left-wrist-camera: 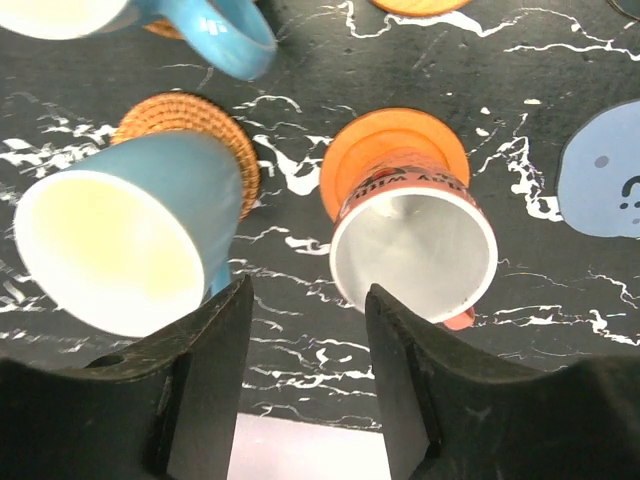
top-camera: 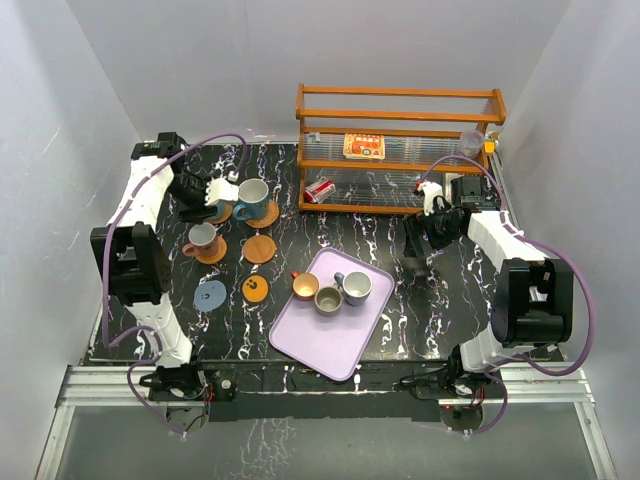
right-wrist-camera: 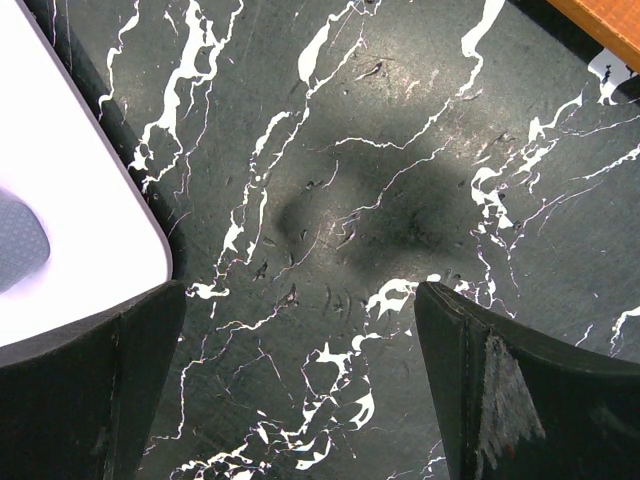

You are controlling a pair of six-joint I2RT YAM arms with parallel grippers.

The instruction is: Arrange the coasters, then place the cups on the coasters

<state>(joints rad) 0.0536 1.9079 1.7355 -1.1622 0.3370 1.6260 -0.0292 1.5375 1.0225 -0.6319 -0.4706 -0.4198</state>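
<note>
The left arm (top-camera: 138, 198) is stretched out to the far left corner of the tabletop (top-camera: 420, 310). Its wrist is bent inward, so the left claw (left-wrist-camera: 305, 350) points mostly down beside the cups. Its fingers (left-wrist-camera: 215, 370) stand partly apart with only bare tabletop between them, gripping nothing. Just ahead and to one side, a pale cup (left-wrist-camera: 125, 245) stands on a rattan coaster (left-wrist-camera: 215, 125), close by one fingertip; I can't tell whether they touch. Ahead on the other side, a reddish cup (left-wrist-camera: 412, 245) sits on an orange coaster (left-wrist-camera: 395, 135). Beyond the pale cup is a blue cup (left-wrist-camera: 215, 35). A grey-blue coaster (left-wrist-camera: 600, 185) lies bare past the reddish cup.

The right arm (top-camera: 490, 235) is folded, its forearm reaching inward. The right claw (right-wrist-camera: 300, 385) hangs low over bare tabletop, spread wide and holding nothing. The corner of the tray (right-wrist-camera: 70, 200) lies just beside one of its fingers.
</note>
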